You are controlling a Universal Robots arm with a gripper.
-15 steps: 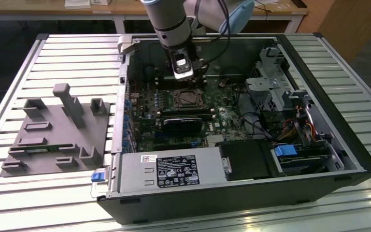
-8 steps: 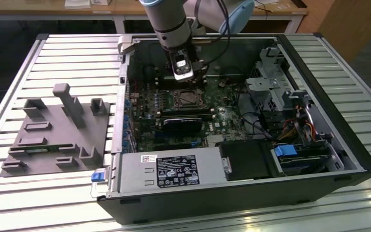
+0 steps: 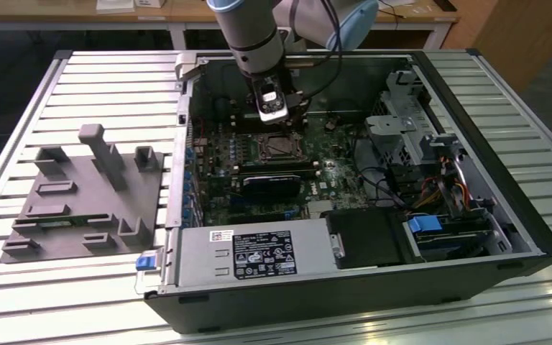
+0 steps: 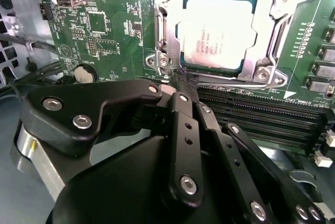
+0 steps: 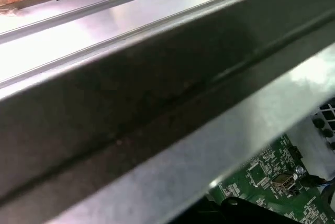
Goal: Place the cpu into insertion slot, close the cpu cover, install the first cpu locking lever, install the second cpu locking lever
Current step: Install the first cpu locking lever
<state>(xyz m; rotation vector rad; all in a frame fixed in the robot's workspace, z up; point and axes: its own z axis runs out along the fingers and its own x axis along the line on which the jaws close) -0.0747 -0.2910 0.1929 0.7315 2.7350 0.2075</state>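
Gripper [image 4: 177, 89] fingers pinched together, nothing visibly held. cpu [image 4: 217, 30] sits under the lowered cpu cover [image 4: 166, 35] on the motherboard [image 4: 104, 30]. Tips just beside the cover's far edge in the exterior view.

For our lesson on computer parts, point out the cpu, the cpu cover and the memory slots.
the cpu [image 4: 217, 33]: second wrist view, middle of its metal top.
the cpu cover [image 4: 168, 25]: second wrist view, a side bar of the frame.
the memory slots [image 4: 261, 115]: second wrist view, on one long black slot.
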